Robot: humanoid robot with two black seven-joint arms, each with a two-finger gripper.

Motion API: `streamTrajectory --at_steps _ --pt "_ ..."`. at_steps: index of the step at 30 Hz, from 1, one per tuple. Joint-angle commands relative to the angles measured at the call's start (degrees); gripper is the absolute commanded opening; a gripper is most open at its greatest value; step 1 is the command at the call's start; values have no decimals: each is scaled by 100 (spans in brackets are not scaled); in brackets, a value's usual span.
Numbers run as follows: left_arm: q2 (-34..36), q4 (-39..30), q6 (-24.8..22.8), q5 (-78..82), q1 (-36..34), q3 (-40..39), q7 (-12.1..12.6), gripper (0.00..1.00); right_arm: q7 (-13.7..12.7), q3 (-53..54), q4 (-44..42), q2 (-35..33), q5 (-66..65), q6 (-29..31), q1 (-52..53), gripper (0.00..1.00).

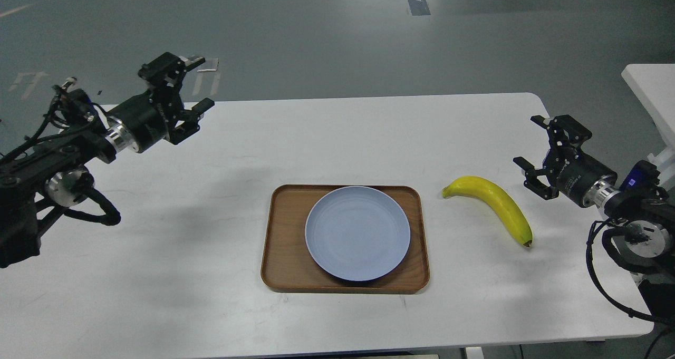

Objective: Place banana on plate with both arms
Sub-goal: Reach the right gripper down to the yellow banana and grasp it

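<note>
The yellow banana (493,204) lies on the white table (211,232), to the right of the tray. The pale blue-grey plate (357,232) rests flat inside the brown wood-grain tray (282,253) at the table's middle. My left gripper (191,86) is open and empty, raised over the table's far left edge, well away from the plate. My right gripper (530,140) is open and empty, a short way to the right of the banana and above the table.
A second white table (651,87) stands at the far right. Grey floor with tape marks lies beyond the table's far edge. My right arm's cables (606,274) hang by the table's right edge.
</note>
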Motion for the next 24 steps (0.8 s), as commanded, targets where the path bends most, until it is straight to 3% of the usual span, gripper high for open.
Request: streamTrajectory --at_steps 1,4,14,16,21,24 --pt "99 93 -52 -245 703 -692 2 98 0 0 24 -78 -611 0 32 100" --pt "90 93 -52 -245 1038 -1202 2 98 0 -9 33 -227 -1741 0 224 100" --pt "38 85 -52 -201 1092 -1257 2 98 0 -280 437 -667 -5268 0 1358 100" --pt "20 85 -52 -157 1092 -1239 2 98 0 -849 560 -624 -6330 0 1726 100" --pt "29 76 -52 -131 1101 -1221 2 98 0 -2070 543 -387 -7229 0 2289 100" --pt "11 76 -52 -131 1118 -1230 2 98 0 -2749 464 -194 -7574 -373 2571 100"
